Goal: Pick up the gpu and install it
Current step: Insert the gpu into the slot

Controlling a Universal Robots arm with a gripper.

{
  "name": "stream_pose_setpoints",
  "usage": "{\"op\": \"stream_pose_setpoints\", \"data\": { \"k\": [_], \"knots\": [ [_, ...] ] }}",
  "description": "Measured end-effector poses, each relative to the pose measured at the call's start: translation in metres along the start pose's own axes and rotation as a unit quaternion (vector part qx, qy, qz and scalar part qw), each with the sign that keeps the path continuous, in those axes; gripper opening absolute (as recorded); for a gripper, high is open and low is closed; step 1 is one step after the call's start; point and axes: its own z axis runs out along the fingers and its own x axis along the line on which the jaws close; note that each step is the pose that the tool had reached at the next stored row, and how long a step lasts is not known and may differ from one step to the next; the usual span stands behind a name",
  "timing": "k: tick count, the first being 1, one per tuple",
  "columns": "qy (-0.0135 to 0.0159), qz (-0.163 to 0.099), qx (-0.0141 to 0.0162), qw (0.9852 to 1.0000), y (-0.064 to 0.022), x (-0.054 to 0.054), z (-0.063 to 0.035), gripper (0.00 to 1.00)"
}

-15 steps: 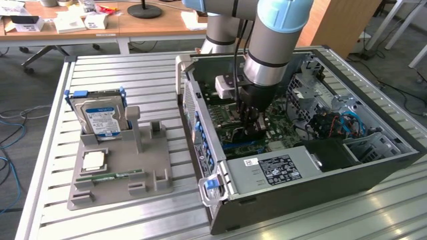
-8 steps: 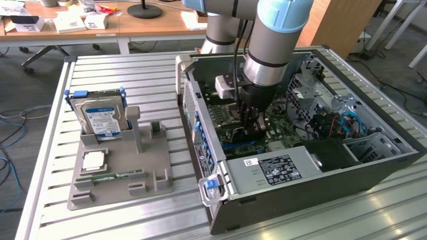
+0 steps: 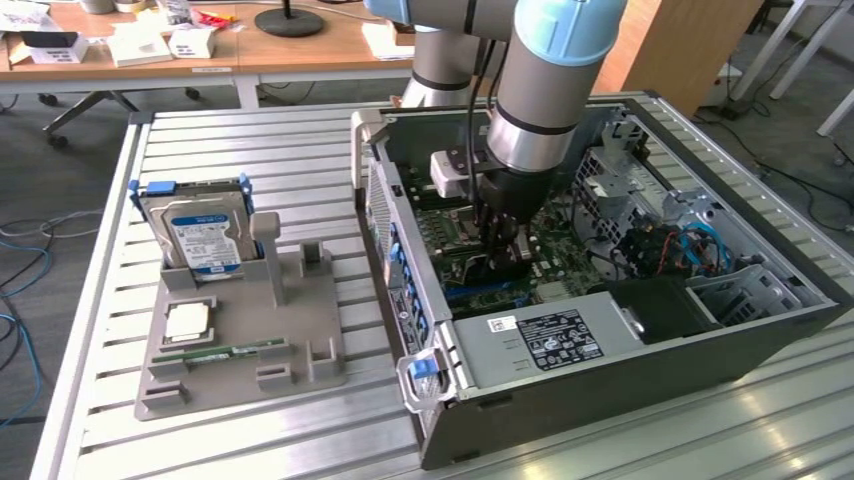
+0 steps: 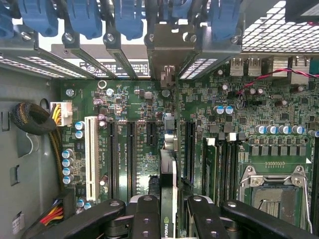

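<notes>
The pincer (image 3: 505, 250) reached down inside the open computer case (image 3: 747, 330), its fingers (image 4: 149, 219) closed on the gpu (image 4: 167, 199), held edge-on above the motherboard (image 4: 134, 149) among the expansion slots. In the exterior view, the card sat near the case's centre, with the power supply (image 3: 554, 335) at five o'clock from it. On the desk (image 3: 267, 140), at nine o'clock from the case, a grey holder (image 3: 254, 330) carried the hard drive (image 3: 200, 235) and RAM stick (image 3: 220, 354).

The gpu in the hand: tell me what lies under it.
The gpu, held edge-on by the hand, stands over the green motherboard among its black slots. Its lower edge and the slot beneath are hidden.
</notes>
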Motion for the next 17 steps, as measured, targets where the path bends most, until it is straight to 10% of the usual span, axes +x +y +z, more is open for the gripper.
{"op": "stream_pose_setpoints", "data": {
  "k": [17],
  "knots": [
    [0.0001, 0.004, 0.001, 1.0, 0.0008, 0.0001, 0.001, 0.26]
  ]
}}
